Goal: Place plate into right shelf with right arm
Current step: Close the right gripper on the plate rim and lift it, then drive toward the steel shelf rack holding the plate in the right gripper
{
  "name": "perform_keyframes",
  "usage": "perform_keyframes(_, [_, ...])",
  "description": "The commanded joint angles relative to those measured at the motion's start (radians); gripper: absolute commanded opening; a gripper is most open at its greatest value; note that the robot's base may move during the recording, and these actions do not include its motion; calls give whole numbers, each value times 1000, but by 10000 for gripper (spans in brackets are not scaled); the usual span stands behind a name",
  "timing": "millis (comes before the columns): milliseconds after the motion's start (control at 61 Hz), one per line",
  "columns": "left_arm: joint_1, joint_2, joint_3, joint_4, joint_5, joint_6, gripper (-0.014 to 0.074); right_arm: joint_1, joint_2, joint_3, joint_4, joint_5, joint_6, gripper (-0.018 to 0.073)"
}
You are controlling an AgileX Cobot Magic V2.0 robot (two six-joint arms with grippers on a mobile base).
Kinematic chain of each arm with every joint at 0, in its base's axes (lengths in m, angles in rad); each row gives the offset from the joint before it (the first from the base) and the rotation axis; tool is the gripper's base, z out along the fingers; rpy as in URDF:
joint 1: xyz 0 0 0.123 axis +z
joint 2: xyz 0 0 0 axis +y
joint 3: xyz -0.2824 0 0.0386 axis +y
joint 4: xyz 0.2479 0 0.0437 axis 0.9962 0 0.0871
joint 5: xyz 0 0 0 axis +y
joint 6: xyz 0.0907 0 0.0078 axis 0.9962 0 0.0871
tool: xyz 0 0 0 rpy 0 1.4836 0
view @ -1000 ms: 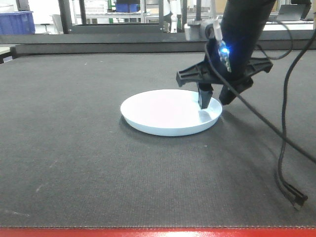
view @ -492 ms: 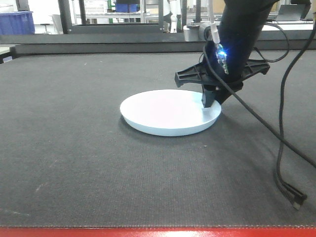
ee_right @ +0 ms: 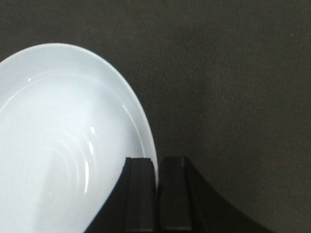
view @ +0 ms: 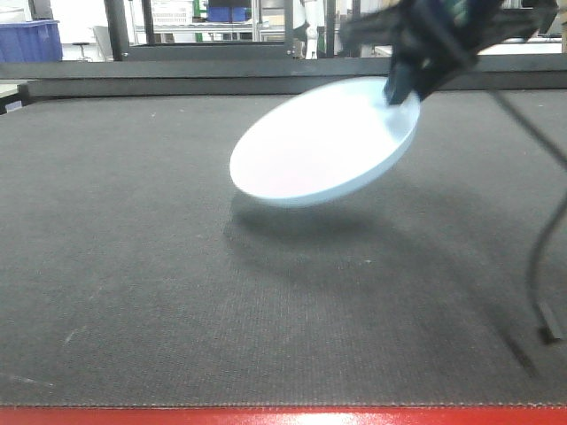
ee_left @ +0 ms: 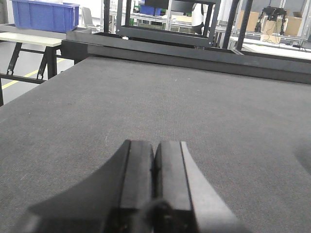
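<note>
The white plate (view: 323, 142) hangs tilted in the air above the dark table mat, its shadow below it. My right gripper (view: 403, 93) is shut on the plate's upper right rim; the arm is blurred at the top right. In the right wrist view the plate (ee_right: 63, 145) fills the left side and my right gripper (ee_right: 156, 162) pinches its rim between both fingers. My left gripper (ee_left: 154, 150) is shut and empty, held well above the mat. The stainless-steel right shelf is out of view.
A black cable (view: 545, 257) trails down to the mat at the right. The table's red front edge (view: 283, 416) runs along the bottom. Behind the table stand dark frames (view: 213, 40) and a blue bin (view: 31, 40) at far left.
My right gripper closed on the plate's rim and lifted it up and slightly right off the mat; the plate now hangs tilted. The left gripper view has no earlier frame.
</note>
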Motion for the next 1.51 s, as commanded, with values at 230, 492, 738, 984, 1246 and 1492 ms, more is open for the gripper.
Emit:
perform_keyframes(230, [-7, -12, 7, 0, -89, -6, -47, -19, -390, 276, -103, -151, -8, 63])
perform_keyframes(492, [-7, -12, 7, 0, -89, -6, -47, -19, -705, 417, -225, -153, -8, 63])
perform_keyframes(738, [-7, -12, 7, 0, -89, -6, -47, -17, -946, 411, -235, -167, -8, 63])
perform_keyframes(984, [-7, -12, 7, 0, -89, -6, -47, -17, -1096, 411, -235, -249, -8, 63])
perform_keyframes(1246, [-7, -12, 7, 0, -89, -6, -47, -17, -1107, 411, -235, -250, -8, 63])
perform_keyframes(1492, [-7, -12, 7, 0, -89, -6, -47, -17, -1107, 411, -235, -250, -8, 63])
